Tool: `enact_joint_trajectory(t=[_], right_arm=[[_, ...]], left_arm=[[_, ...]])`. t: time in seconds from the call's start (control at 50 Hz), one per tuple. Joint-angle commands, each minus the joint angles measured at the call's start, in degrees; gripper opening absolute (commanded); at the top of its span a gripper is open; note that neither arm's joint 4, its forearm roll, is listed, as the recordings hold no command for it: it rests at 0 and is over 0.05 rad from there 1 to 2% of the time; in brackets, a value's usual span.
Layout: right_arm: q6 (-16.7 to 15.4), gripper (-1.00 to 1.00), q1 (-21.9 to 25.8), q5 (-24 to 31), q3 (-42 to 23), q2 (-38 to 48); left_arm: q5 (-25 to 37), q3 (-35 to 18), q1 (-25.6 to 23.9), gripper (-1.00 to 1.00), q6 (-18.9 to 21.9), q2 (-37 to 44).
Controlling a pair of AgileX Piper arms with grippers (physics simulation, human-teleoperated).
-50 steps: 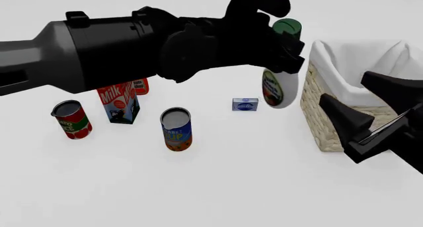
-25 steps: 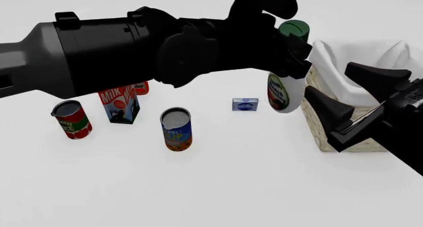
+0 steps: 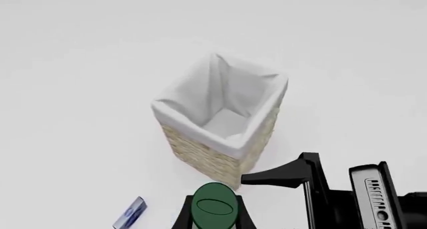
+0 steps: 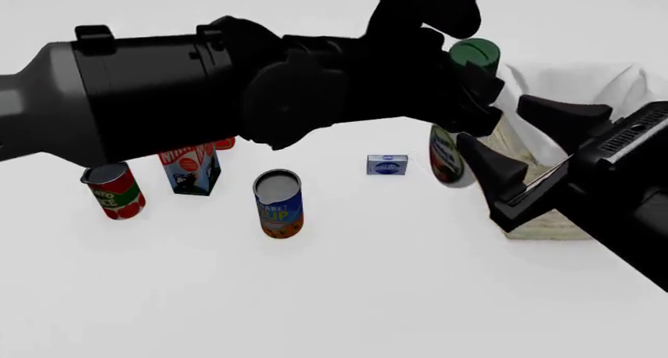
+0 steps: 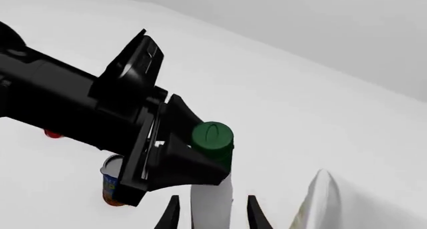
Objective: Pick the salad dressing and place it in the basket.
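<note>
The salad dressing [image 4: 447, 159], a white bottle with a green cap [image 4: 475, 52], hangs off the table in my left gripper [image 4: 468, 98], which is shut on its neck. The bottle is just left of the wicker basket [image 4: 537, 223]. In the left wrist view the cap [image 3: 215, 206] sits between my fingers, with the basket [image 3: 207, 156] beyond it, empty inside. My right gripper [image 4: 490, 122] is open in front of the basket, close to the bottle. In the right wrist view the bottle's body [image 5: 212, 201] shows between my right fingers [image 5: 172, 214]; I cannot tell if they touch it.
A milk carton [image 4: 190, 169], a red can [image 4: 115, 191], a blue-and-orange can [image 4: 278, 204] and a small blue box [image 4: 387, 165] stand on the white table left of the basket. An orange-red bottle [image 4: 222, 144] peeks from behind the carton.
My left gripper has carried the bottle to the right, toward the basket. My right gripper has moved left and up, close to the bottle.
</note>
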Motion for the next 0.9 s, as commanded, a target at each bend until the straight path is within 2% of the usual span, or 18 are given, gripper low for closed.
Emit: enact_joint_trajectory(t=[0.02, 0.9], right_arm=[[-0.54, 1.0, 0.68, -2.44, 0.04, 2.18], [-2.06, 1.0, 2.2, -3.08, -1.28, 3.23]], left_arm=[[-0.12, 0.16, -1.15, -1.0, 0.79, -0.86], [0.54, 2.09, -4.24, -1.0, 0.86, -3.75]])
